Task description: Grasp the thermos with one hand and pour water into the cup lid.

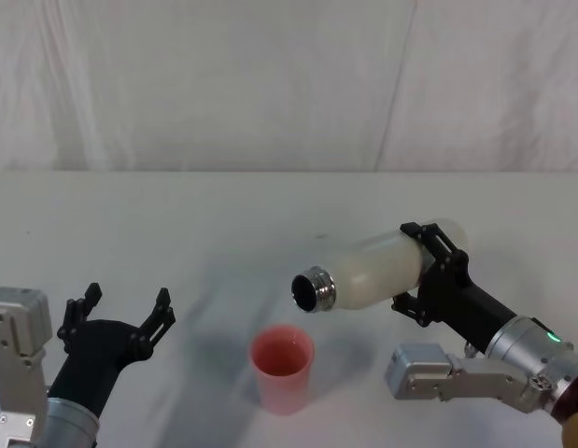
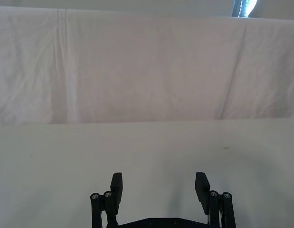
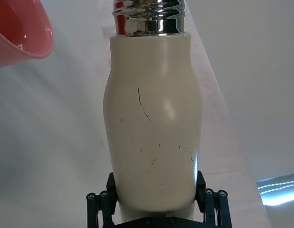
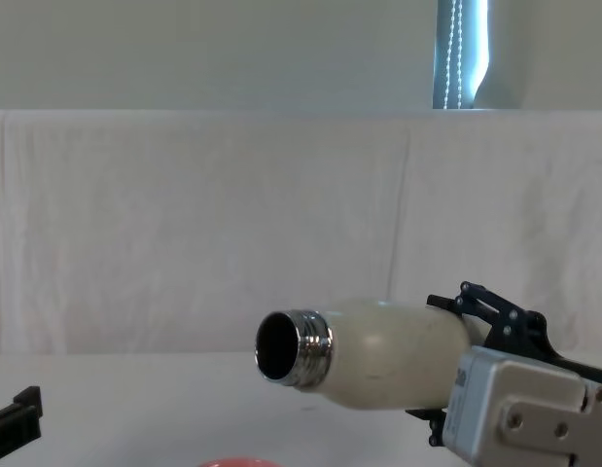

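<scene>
Right gripper (image 1: 421,271) was clamped on the thermos (image 1: 377,273), tipped nearly flat above the table (image 1: 176,224), open neck just above the cup lid (image 1: 282,368). Chest view cut off all but the lid's rim. Left gripper (image 1: 120,313) sat open, holding nothing.

R wrist cam: thermos (image 3: 150,137) held between right gripper (image 3: 155,190) fingers (image 3: 202,183), clamped at lower body. Cream surface w/ fine dark scratches. Steel threaded neck (image 3: 150,18) points away from cam. Cup lid (image 3: 19,31), pink-red rim, off to neck's side; appears apart from thermos, gap unclear. White table (image 3: 56,156) beneath.
</scene>
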